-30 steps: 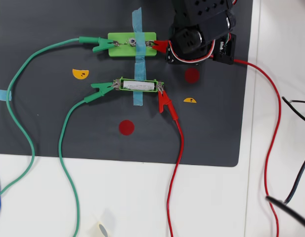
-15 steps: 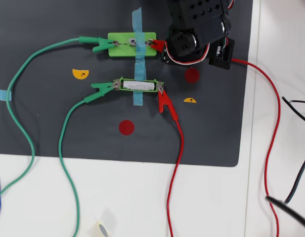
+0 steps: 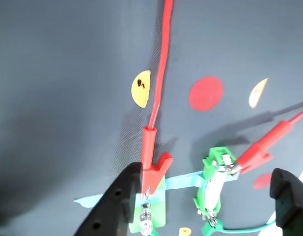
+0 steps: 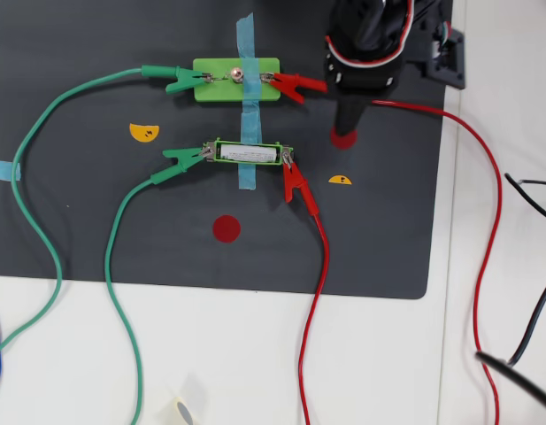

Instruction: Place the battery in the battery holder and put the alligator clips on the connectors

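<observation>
The white battery (image 4: 250,153) lies in the bright-green battery holder (image 4: 218,153), also in the wrist view (image 3: 220,156). One green alligator clip (image 4: 184,159) bites the holder's left connector and one red clip (image 4: 296,181) its right one. On the wider light-green block (image 4: 215,88), a second green clip (image 4: 180,80) sits at the left end and a second red clip (image 4: 295,84) at the right end. In the wrist view that red clip (image 3: 153,157) is next to my left finger (image 3: 119,196). My gripper (image 3: 206,172) is open and empty above the mat.
Blue tape (image 4: 246,53) runs across both green pieces on the black mat (image 4: 96,221). Yellow half-round stickers (image 3: 141,88) and red dots (image 3: 206,93) mark the mat. Red and green wires trail onto the white table (image 4: 255,354). A black cable (image 4: 529,354) lies at the right.
</observation>
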